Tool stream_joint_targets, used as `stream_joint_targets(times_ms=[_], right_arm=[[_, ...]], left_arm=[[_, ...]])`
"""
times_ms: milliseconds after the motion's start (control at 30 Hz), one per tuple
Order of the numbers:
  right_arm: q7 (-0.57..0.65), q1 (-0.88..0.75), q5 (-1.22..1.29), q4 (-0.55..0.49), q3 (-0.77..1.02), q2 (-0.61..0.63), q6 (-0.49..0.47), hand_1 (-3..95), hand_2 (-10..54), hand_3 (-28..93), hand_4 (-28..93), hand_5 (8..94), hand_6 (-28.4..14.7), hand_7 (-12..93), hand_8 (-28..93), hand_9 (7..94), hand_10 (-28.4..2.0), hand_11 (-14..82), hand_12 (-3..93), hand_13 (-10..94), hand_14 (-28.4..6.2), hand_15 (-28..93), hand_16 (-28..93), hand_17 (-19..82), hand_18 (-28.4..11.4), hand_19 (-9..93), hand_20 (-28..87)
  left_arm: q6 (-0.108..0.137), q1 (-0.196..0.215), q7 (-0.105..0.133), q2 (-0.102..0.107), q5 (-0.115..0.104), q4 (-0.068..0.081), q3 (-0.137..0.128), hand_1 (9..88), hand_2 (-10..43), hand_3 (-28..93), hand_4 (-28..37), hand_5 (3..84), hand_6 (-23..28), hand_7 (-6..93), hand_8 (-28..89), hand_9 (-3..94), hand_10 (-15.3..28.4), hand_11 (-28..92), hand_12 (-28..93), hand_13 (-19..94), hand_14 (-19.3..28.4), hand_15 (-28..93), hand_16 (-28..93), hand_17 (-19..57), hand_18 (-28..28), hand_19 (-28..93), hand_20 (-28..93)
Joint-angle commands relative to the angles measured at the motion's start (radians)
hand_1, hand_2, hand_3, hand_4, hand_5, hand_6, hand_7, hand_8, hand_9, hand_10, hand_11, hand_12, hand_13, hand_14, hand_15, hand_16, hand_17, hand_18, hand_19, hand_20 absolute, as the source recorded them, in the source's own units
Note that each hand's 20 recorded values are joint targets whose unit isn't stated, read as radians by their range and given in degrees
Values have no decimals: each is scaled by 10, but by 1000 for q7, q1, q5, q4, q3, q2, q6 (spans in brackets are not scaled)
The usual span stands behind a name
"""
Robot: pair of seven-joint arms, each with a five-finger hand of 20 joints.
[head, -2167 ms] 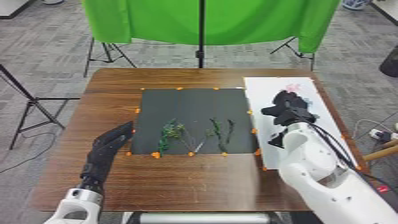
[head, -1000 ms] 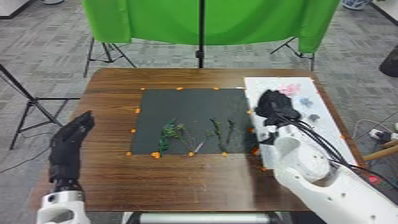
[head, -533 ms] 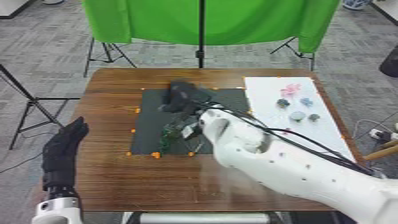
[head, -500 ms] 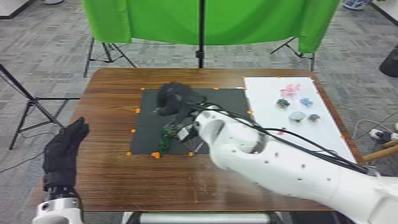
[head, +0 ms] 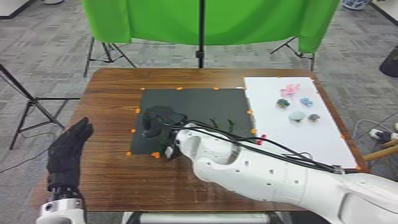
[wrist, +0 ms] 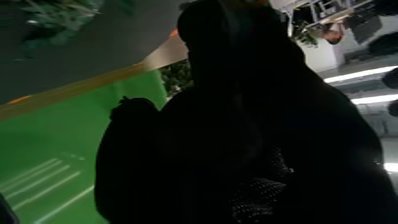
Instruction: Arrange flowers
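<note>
Seeing the right robot hand (head: 158, 120) above the left part of the dark mat (head: 200, 100), with its white arm (head: 266, 175) and black cables (head: 306, 156) crossing the near right side of the bench (head: 133, 185). Honestly not managing to make out its amount of opening, or any grip on a stem. Catching a leafy patch (wrist: 179, 77) just beside the black glove in the right wrist view, but not being sure about held or just behind. Also spotting a leafy bunch (wrist: 55, 19) on the mat in that same view.

Finding a couple of thin green stems (head: 231, 124) on the mat in the head view, between the right robot hand and the white sheet (head: 264, 90). Counting five loose blooms on the sheet: a pink flower (head: 290, 90) farthest away, then a dark green one (head: 282, 103) and a light blue one (head: 306, 101) near each other, then a pale round one (head: 297, 116) just beside a grey-blue one (head: 314, 118).

Noticing the left robot hand (head: 67, 145) off to the left of the mat, holding nothing, pointing forward with fingers pretty much straight and relaxed. Seeing orange markers (head: 179, 88) around the mat too, plus a green cloth (head: 204, 22) beyond the bench.
</note>
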Motion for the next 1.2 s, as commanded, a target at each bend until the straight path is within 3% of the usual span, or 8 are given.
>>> stream_joint_targets(times_ms=[33, 100, 200, 333, 567, 767, 967, 1200], right_arm=[[13, 22, -65, 10, -18, -4, 43, 628, -95, 531, -165, 743, -5, 211, 115, 847, -87, 91, 448, 921, -11, 577, 356, 686, -80, 932, 550], [24, 27, -78, 5, -26, 2, 45, 627, -95, 530, -164, 737, -2, 209, 112, 840, -89, 90, 448, 920, -11, 577, 356, 685, -80, 932, 548], [37, 29, -77, -3, -24, 10, 21, 620, -95, 526, -161, 720, 2, 200, 101, 819, -92, 86, 447, 917, -11, 576, 354, 684, -79, 932, 545], [43, 32, -84, -12, -26, 18, 4, 613, -95, 511, -152, 688, 10, 189, 86, 791, -95, 87, 443, 912, -12, 573, 354, 681, -75, 932, 530], [63, 32, -111, -18, -16, 17, -34, 559, -95, 581, -182, 642, 24, 174, -72, 729, -113, 153, 384, 908, -12, 570, 350, 676, -73, 932, 518], [73, 19, -121, -67, 34, 44, -122, 505, -95, 651, -202, 591, 26, 159, -101, 691, -130, 217, 295, 908, -14, 567, 351, 677, -71, 932, 509], [93, -41, -128, -248, 197, 184, -62, 472, -95, 648, -202, 557, 19, 142, -98, 664, -144, 217, 253, 900, -22, 547, 346, 664, -78, 932, 476], [188, -301, -126, -467, 635, 471, -205, 423, -95, 640, -178, 525, -9, 106, -76, 614, -168, 175, 249, 808, -68, 560, 342, 566, -135, 932, 484]], left_arm=[[-31, -7, -8, 4, 15, 17, 18, 202, 6, 693, -283, 474, 34, 109, -57, 425, 121, 126, 132, 306, 144, 121, 42, 26, 121, 22, 187], [-47, -12, -9, 6, 36, 23, 16, 214, -34, 698, -281, 473, 34, 109, -56, 423, 120, 125, 133, 306, 144, 121, 43, 26, 122, 21, 187], [-58, -18, -5, 9, 38, 28, 16, 270, -92, 675, -239, 466, 34, 108, -55, 419, 118, 123, 135, 305, 145, 118, 47, 25, 125, 18, 188], [-62, -23, -10, 14, 56, 32, 12, 310, -95, 627, -216, 451, 31, 111, -55, 412, 114, 122, 139, 305, 143, 115, 50, 23, 129, 13, 186], [-63, -16, -3, 8, 51, 29, 12, 322, -95, 611, -212, 443, 29, 114, -56, 408, 112, 122, 140, 304, 141, 113, 53, 20, 131, 15, 187], [-60, -1, -9, 0, 48, 22, 4, 318, -95, 612, -214, 444, 30, 116, -57, 407, 111, 122, 140, 303, 141, 113, 55, 17, 132, 18, 190], [-63, -6, -7, -6, 51, 21, 6, 315, -95, 614, -215, 446, 30, 115, -57, 407, 111, 122, 140, 304, 141, 115, 58, 16, 133, 20, 191], [-58, 12, -15, -8, 46, 12, -9, 311, -95, 618, -214, 450, 30, 116, -58, 409, 111, 123, 140, 304, 142, 117, 57, 15, 133, 20, 191]])
